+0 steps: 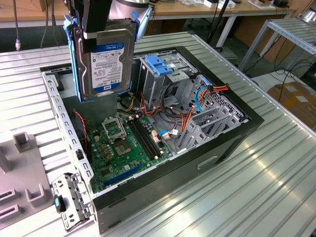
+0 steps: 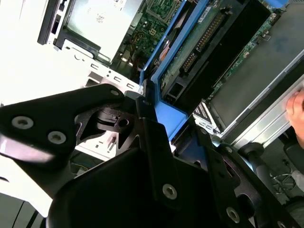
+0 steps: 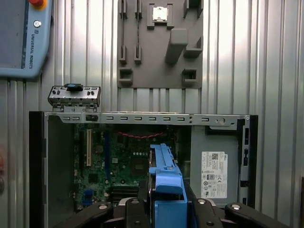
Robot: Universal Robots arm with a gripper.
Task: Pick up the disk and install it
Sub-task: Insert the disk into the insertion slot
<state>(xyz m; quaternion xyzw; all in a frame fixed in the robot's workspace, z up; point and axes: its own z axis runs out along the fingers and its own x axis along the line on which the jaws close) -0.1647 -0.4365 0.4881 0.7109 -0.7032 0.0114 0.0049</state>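
My gripper is shut on the disk, a silver hard drive with a white, blue and black label and blue side rails. It hangs upright by its upper end, above the back left part of the open computer case. In the first wrist view the disk is seen edge-on, blue rail up, over the green motherboard, with the gripper around it. In the second wrist view the black fingers clamp the blue rail of the disk, whose circuit-board side shows.
A metal drive cage with a blue latch stands at the case's back, loose cables beside it. The power-supply box with its white sticker fills one corner. A grey fixture plate, a metal bracket and a pendant lie outside. A hand shows.
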